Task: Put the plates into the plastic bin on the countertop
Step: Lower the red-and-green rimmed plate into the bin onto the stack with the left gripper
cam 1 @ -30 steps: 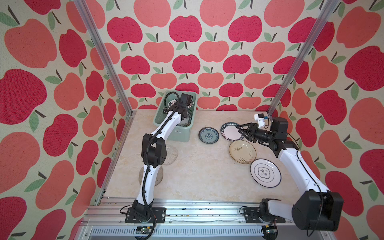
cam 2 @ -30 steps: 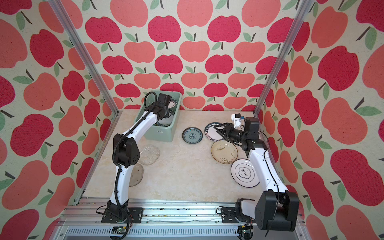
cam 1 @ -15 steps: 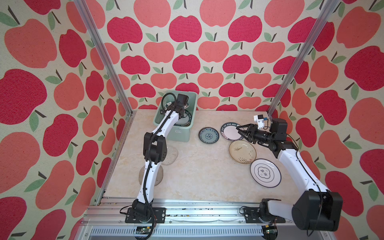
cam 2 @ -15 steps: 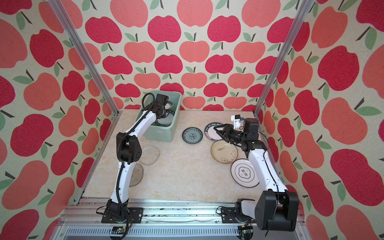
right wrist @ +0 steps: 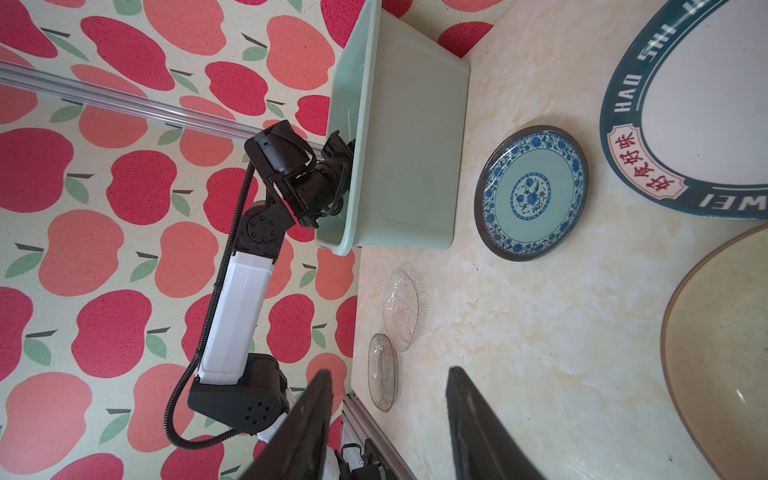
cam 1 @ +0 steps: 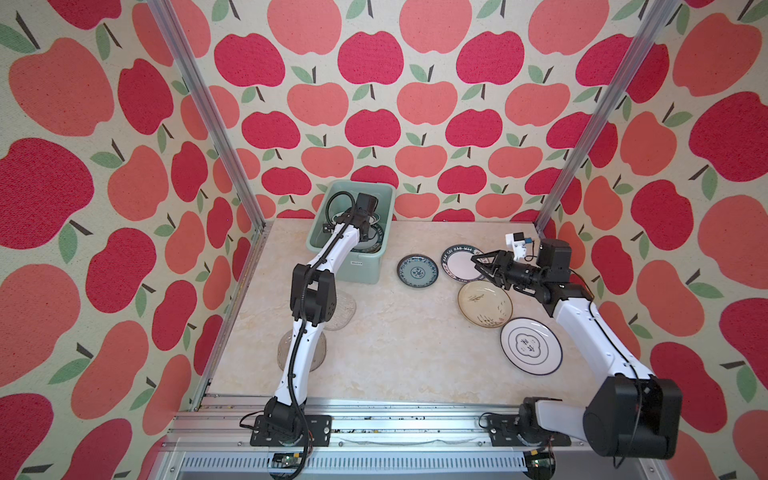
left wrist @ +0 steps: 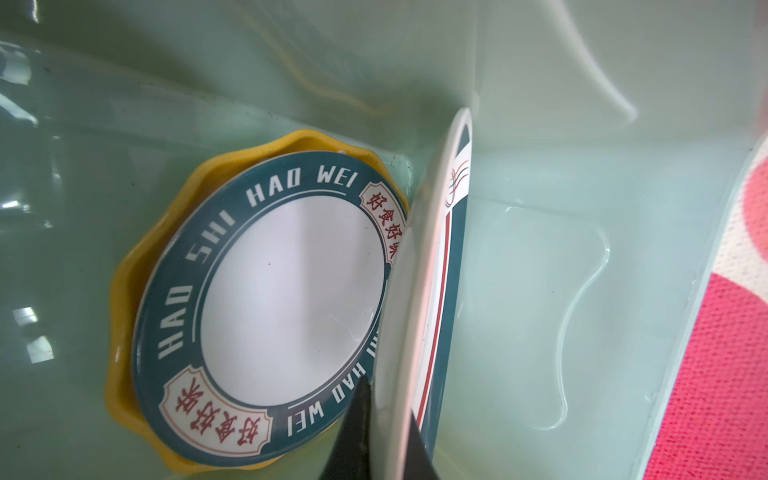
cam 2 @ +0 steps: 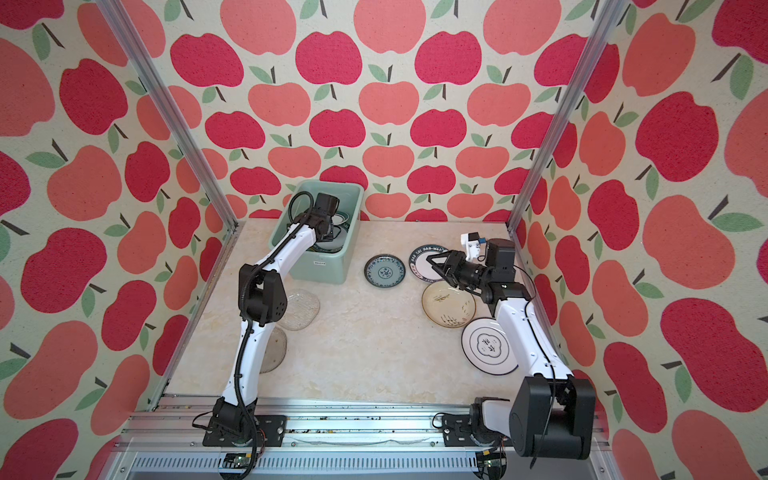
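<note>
Yellow plate point(left wrist: 124, 340) only in left wrist view; left fingers point(left wrist: 351, 440) tight on white plate point(left wrist: 415, 270), right fingers point(right wrist: 303, 436) apart.

Red-and-coral apple-patterned walls point(cam 1: 415, 104) close in 3 sides, with 2 aluminium corner posts point(cam 1: 212, 124).
</note>
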Robot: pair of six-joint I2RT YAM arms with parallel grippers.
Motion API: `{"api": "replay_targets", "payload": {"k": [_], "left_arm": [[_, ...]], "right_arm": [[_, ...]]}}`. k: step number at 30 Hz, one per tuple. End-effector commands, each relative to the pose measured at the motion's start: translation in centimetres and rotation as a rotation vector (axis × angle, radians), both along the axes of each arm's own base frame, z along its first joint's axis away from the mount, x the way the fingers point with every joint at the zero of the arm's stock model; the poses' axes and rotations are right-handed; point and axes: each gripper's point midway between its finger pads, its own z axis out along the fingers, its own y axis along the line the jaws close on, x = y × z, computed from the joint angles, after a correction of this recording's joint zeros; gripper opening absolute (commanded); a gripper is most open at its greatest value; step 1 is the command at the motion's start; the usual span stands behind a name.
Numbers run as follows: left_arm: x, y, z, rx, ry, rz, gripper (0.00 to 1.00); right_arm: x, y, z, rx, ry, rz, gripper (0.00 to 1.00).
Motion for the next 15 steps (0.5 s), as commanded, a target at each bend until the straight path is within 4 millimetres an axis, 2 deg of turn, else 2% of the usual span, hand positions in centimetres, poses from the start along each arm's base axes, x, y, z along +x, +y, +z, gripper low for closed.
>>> {"api": "replay_targets", "payload": {"k": [1, 9, 15], "left_arm": [[0.6, -0.2, 0.3, 0.001, -0.006, -0.018, 0.03], [0.3, -0.8, -1.3, -0.008, 0.038, -0.048, 0.09], [0.1, -1.1, -2.2, -0.015, 0.063, -0.068, 0.19]], "right_arm": [[0.0, -0.1, -0.1, 0.013, -0.008, 0.011, 0.47], [0.2, -0.2, -0.2, 0.015, -0.01, 0.009, 0.47], [0.5, -0.3, -0.5, 0.025, -0.006, 0.011, 0.47]]}}
